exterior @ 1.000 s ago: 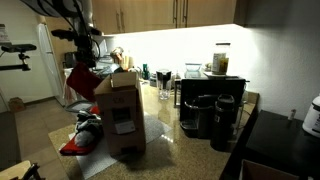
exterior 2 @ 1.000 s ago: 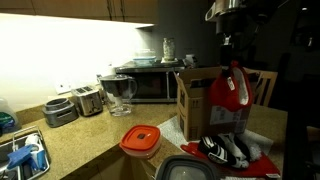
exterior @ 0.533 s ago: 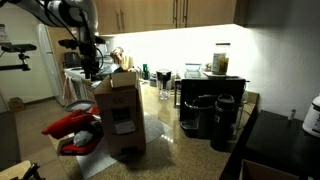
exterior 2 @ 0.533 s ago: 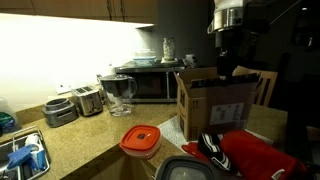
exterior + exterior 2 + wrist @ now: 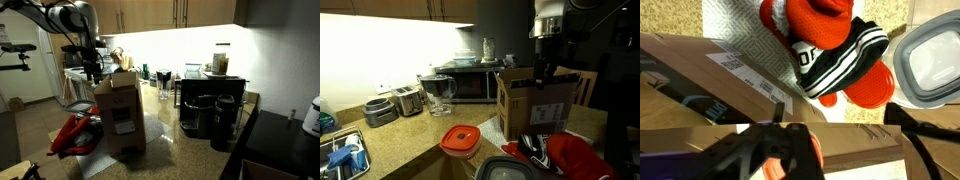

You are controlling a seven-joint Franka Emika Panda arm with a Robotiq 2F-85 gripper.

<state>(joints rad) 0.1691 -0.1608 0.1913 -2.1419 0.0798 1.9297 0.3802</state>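
Down from the gripper [image 5: 93, 72] the red cloth bundle [image 5: 75, 135] has dropped. A second ago it hung at the fingers by the cardboard box [image 5: 122, 115]; now it lies on the counter at the lower left of that frame, just beside the box's left face. The jaws have spread and hold nothing. In the wrist view the two dark fingers stand wide apart along the bottom edge, with the box under them.

The gripper [image 5: 546, 75] hangs over the box's [image 5: 535, 105] top edge, so the bundle sits well below it and off to one side — toward the lower right corner in an exterior view, where the red cloth [image 5: 575, 155] spreads in front of the box. In the wrist view the bundle [image 5: 825, 20] fills the upper middle, beyond the box rim, and a black-and-white striped piece [image 5: 840, 60] lies partly under it. Its long axis there runs from lower left to upper right. A clear-lidded container [image 5: 935, 60] lies just right of it, and an orange-lidded tub [image 5: 460, 140] stands well apart.
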